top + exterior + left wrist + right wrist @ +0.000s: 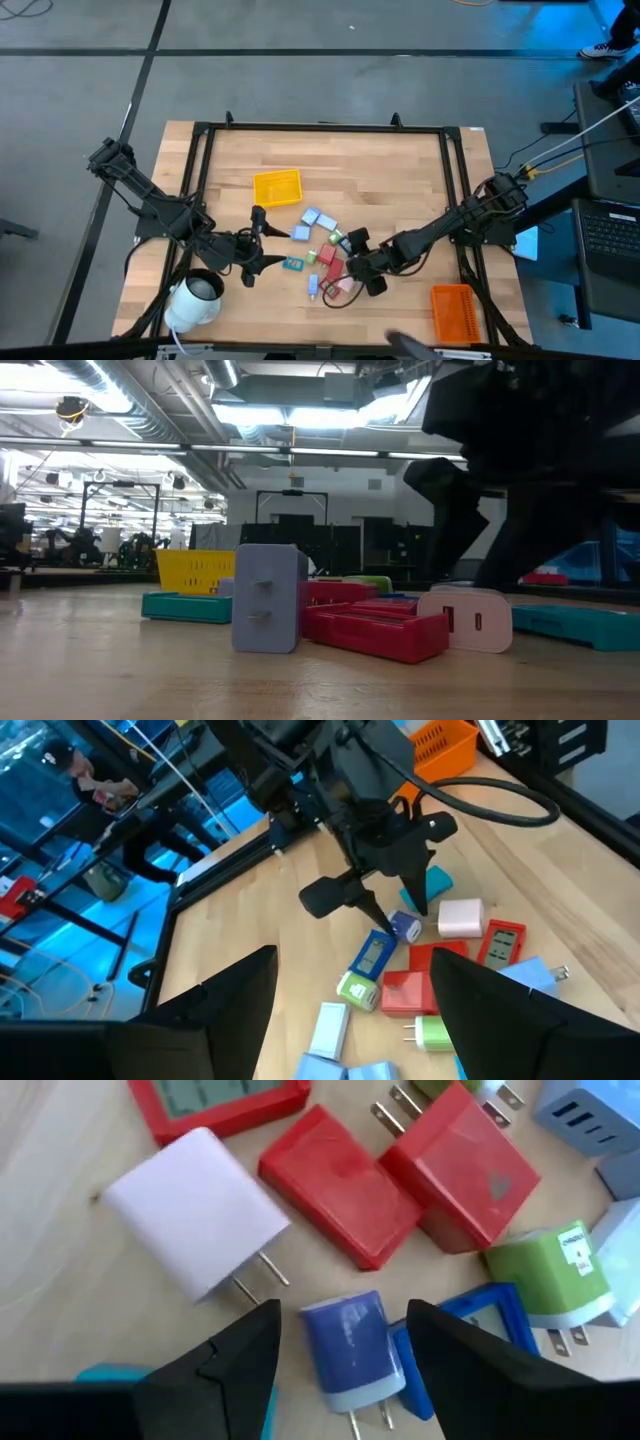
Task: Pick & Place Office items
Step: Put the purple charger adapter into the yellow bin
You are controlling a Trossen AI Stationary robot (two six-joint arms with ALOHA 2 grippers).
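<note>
A grey concrete floor (300, 60), crossed by dark lines, is seen around the wooden table (400, 170). A laptop (607, 235) is set to one side. Long ceiling lights (290, 415) and pipes are seen overhead.

Office items (322, 252) mid-table between both arms, tray (276, 187) behind, white container left-front

Both robot arms were black with chunky joints. A black cable looped off the right hand (385, 905). The left hand (252, 243) had two dark pointed fingers.
</note>
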